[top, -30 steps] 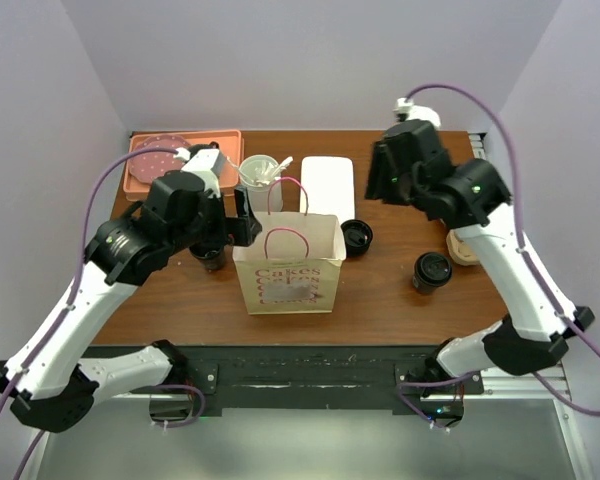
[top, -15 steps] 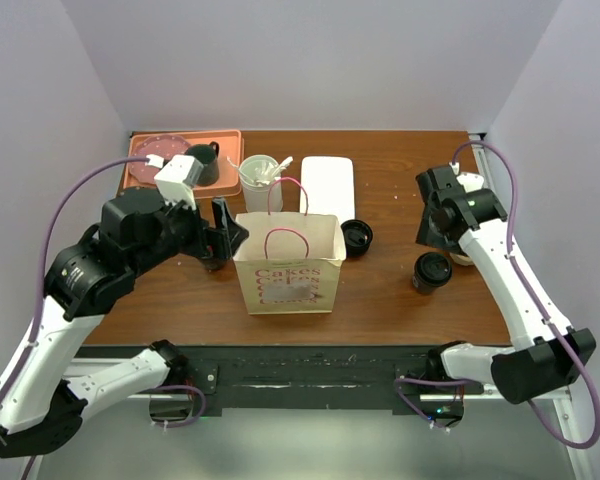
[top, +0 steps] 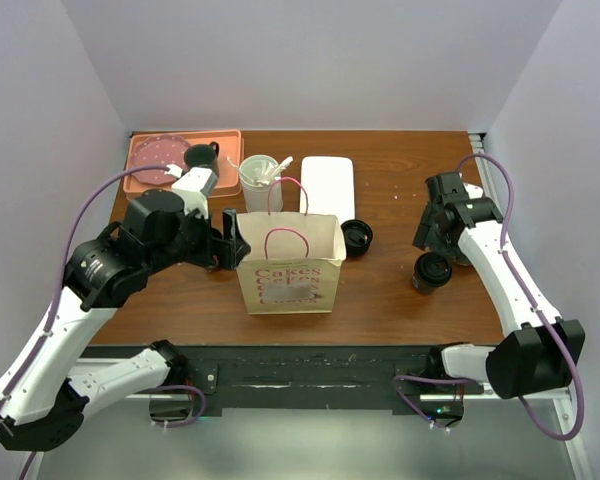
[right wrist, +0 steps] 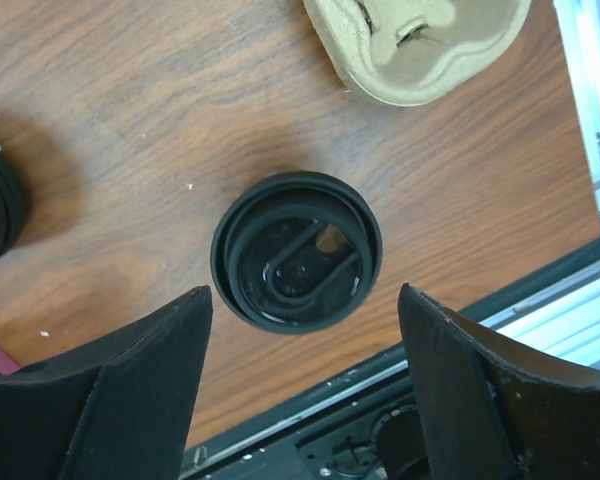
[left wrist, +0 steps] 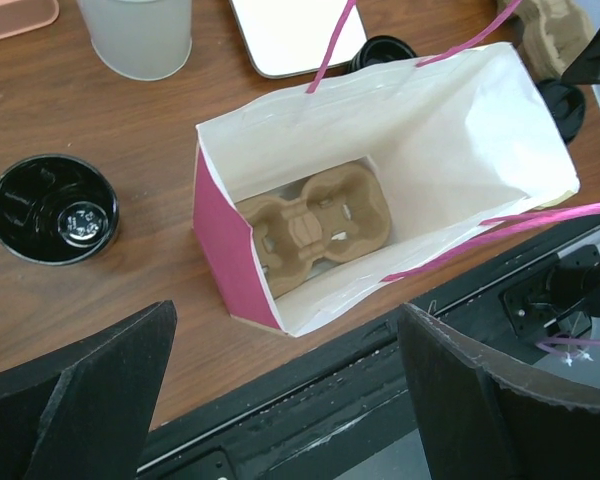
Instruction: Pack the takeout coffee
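Note:
A pink-and-white paper bag [top: 288,262] stands open mid-table, and the left wrist view shows a brown cardboard cup carrier [left wrist: 315,222] lying flat on the bag's [left wrist: 460,130] floor. My left gripper [top: 233,238] hovers open at the bag's left edge, its jaws [left wrist: 290,400] holding nothing. An open black coffee cup [left wrist: 52,207] stands left of the bag. My right gripper [top: 432,236] hangs open just above a black-lidded cup [top: 432,270], which sits in front of the spread fingers [right wrist: 305,390] without touching them [right wrist: 297,250]. A short stack of black lids is right of the bag.
A second cardboard carrier [right wrist: 420,45] lies by the right table edge. At the back are an orange tray [top: 150,178] with a pink plate and a dark mug [top: 199,155], a clear plastic cup [top: 258,172] with stirrers, and a white rectangular tray [top: 328,185].
My right arm swung from the table's back down to just over the right cup, its jaws spreading wider. My left arm shifted a little over the bag's left side, still open.

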Robot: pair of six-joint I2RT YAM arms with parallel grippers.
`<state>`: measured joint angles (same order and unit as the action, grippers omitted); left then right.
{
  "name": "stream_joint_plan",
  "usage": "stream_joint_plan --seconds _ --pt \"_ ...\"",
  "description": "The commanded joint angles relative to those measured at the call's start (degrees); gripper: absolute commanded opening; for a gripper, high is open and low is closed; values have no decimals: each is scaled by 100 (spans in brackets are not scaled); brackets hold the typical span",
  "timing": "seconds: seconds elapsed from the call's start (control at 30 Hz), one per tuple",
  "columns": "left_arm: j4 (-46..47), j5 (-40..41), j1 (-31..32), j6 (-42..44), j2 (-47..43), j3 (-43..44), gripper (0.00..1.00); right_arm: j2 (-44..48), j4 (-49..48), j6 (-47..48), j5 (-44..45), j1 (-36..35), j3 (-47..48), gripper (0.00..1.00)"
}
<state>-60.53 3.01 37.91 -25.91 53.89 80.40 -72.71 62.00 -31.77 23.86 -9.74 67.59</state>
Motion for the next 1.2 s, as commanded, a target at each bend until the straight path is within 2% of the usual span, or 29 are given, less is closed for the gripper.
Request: stream_joint_plan --seconds 0.0,0.37,0.83,1.17 --pt "-99 122 6 16 -10 116 96 -7 -267 -601 154 68 -123 80" --pt "-292 262 6 157 122 274 97 -50 -408 -1964 172 218 -440 83" --pt "-266 288 -3 139 219 292 95 -323 145 -2570 620 209 -247 84" --pt "-248 280 -3 165 280 292 95 -279 -56 -2756 611 218 -457 85"
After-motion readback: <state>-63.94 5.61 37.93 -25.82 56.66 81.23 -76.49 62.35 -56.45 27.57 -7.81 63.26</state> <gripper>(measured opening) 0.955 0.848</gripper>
